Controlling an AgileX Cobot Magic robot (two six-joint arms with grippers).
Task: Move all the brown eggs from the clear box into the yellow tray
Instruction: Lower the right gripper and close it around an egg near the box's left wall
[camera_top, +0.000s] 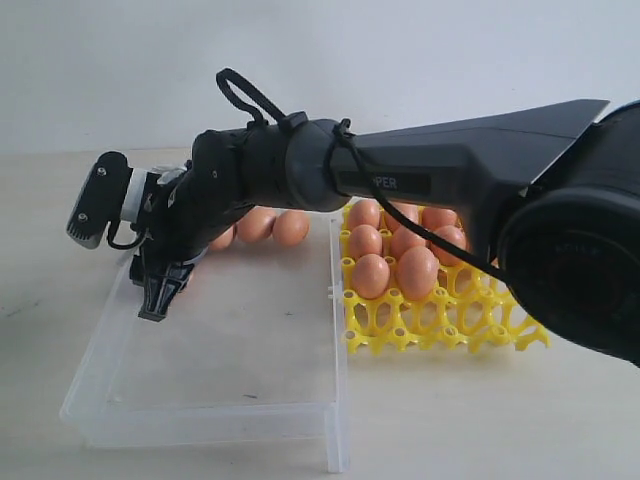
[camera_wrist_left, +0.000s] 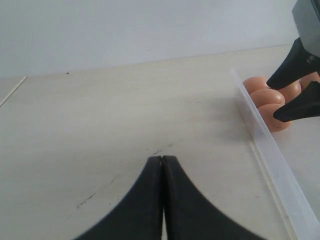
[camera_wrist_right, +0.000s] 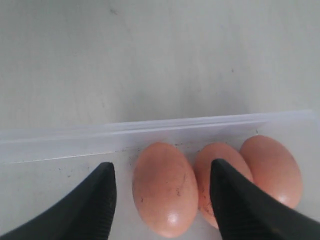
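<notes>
Brown eggs (camera_wrist_right: 165, 189) — about five in the clear box (camera_top: 200, 410).

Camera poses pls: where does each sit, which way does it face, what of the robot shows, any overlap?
Exterior: off-arm, low, facing across the clear box and yellow tray; the right arm fills the shot, right tool over the box.
Left wrist: over bare table outside the box, facing along it toward the box wall; shows the shut left tool.
Right wrist: looks down into the box at three brown eggs; its open fingers flank one.
Shared: all three see those eggs; left wrist also catches the right tool.
</notes>
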